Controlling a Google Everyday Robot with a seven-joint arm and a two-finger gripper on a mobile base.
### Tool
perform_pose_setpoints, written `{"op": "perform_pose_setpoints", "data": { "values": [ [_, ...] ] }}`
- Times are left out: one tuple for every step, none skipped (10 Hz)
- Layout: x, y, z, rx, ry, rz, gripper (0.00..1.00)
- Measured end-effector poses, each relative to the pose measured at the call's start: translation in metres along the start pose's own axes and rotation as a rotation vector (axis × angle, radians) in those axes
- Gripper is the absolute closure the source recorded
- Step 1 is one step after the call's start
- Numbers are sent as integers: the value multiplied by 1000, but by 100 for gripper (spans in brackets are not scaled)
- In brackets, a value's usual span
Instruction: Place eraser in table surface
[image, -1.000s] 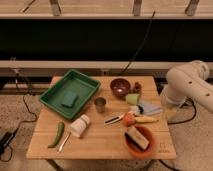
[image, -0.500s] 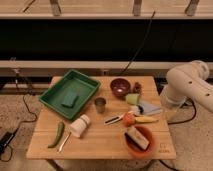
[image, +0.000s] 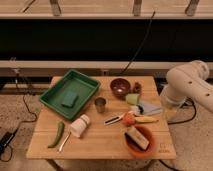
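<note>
Camera view: hand (image: 169, 107) beside the table surface (image: 100, 142), cannot tell its grip; eraser (image: 137, 137) in orange bowl (image: 130, 147).

A: Any legible text, labels or numbers?
B: None. The faint mark (image: 162, 148) at the front right corner of the table surface (image: 100, 144) is unreadable. The gripper (image: 169, 110), beside the right edge, shows no readable marking.

The eraser (image: 137, 137), a small block with a pale cream top and a dark underside, lies slantwise in the orange bowl (image: 132, 148) at the front right corner of the light-wood table (image: 100, 142); my gripper is visible, beside its right edge.
</note>
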Motion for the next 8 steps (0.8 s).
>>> {"op": "perform_pose_setpoints", "data": {
  "values": [
    [0,0,0,0,0,0,35],
    [0,0,0,0,0,0,35],
    [0,0,0,0,0,0,35],
    [0,0,0,0,0,0,35],
    [0,0,0,0,0,0,35],
    [0,0,0,0,0,0,35],
    [0,0,0,0,1,0,35],
    [1,-1,1,2,6,6,35]
  ]
}}
